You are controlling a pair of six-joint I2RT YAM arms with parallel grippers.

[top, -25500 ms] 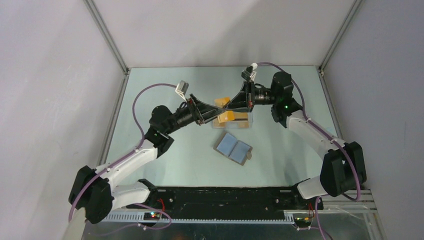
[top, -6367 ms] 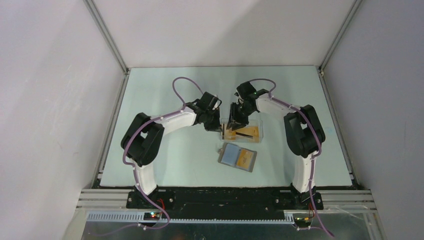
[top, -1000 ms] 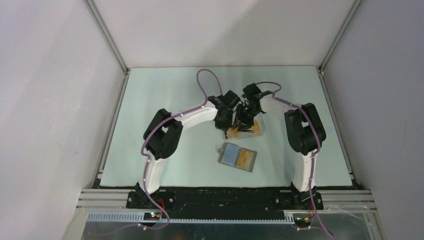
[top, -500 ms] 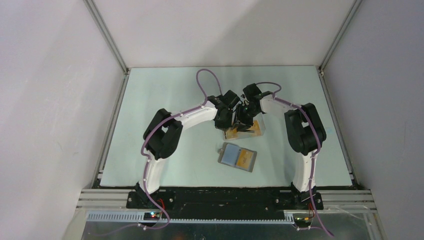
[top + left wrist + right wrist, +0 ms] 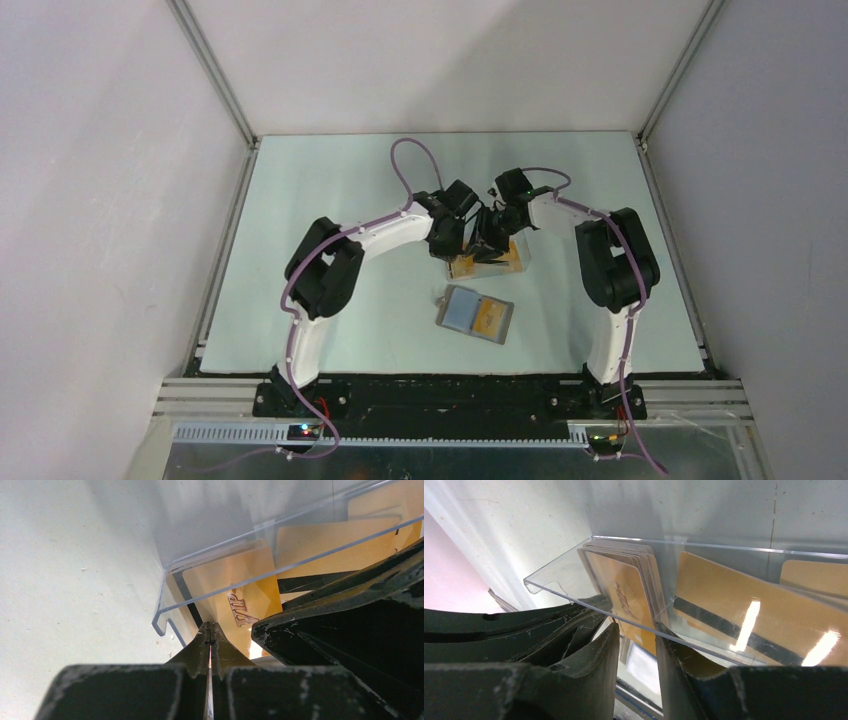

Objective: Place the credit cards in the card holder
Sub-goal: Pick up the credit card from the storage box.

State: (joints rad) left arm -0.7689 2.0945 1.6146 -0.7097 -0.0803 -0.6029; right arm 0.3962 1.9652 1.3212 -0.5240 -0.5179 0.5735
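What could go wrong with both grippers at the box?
The right gripper lines up with a stack of orange-gold plastic cards and may pinch several. The shut left gripper sits at a corner of the clear plastic box, beside the right one; they could collide or shove the box.

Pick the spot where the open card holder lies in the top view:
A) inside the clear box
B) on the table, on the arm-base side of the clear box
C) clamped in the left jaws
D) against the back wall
B: the card holder lies open and flat on the table, apart from the clear box and nearer the arm bases.
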